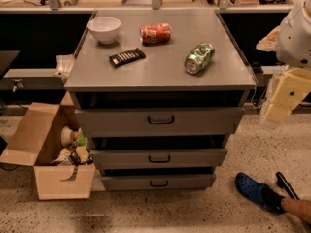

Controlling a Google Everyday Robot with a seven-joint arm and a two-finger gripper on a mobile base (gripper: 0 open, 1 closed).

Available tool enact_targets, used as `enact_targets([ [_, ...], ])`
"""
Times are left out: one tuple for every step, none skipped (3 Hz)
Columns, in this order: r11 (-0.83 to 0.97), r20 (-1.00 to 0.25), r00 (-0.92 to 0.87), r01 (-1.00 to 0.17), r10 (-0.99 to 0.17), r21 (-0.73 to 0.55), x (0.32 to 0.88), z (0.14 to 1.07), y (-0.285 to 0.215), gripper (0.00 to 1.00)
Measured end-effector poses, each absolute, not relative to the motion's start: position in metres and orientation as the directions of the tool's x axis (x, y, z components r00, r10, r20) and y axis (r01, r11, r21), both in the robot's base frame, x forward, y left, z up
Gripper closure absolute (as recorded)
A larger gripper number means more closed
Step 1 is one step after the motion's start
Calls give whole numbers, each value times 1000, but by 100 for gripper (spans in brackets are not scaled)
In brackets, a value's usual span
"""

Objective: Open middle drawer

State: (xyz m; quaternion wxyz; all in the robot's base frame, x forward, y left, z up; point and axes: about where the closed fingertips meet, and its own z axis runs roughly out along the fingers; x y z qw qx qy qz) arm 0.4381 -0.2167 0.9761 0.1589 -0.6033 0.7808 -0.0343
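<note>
The middle drawer (194, 157) is the medium grey front of a three-drawer metal cabinet, with a small dark bar handle (159, 158) at its centre. It lies between the wider top drawer (204, 120) and the narrower bottom drawer (189, 181). A dark gap shows above each front. My gripper (285, 97) is the cream-coloured end of the white arm at the right edge. It hangs to the right of the cabinet well above the height of its top, well apart from the middle drawer's handle, with nothing in it.
On the cabinet top (160, 74) are a white bowl (104, 29), a red can (156, 33) and a green can (199, 58), both on their sides, and a dark snack bar (127, 57). An open cardboard box (46, 149) stands left. A person's blue shoe (255, 191) is at lower right.
</note>
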Motion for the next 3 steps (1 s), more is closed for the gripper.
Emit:
enact_targets([
  [270, -207, -222, -931, -953, -245, 438, 976, -217, 0],
  [256, -209, -209, -940, -955, -225, 440, 957, -216, 0],
  [177, -183, -142, -965, -973, -192, 440, 893, -209, 0],
])
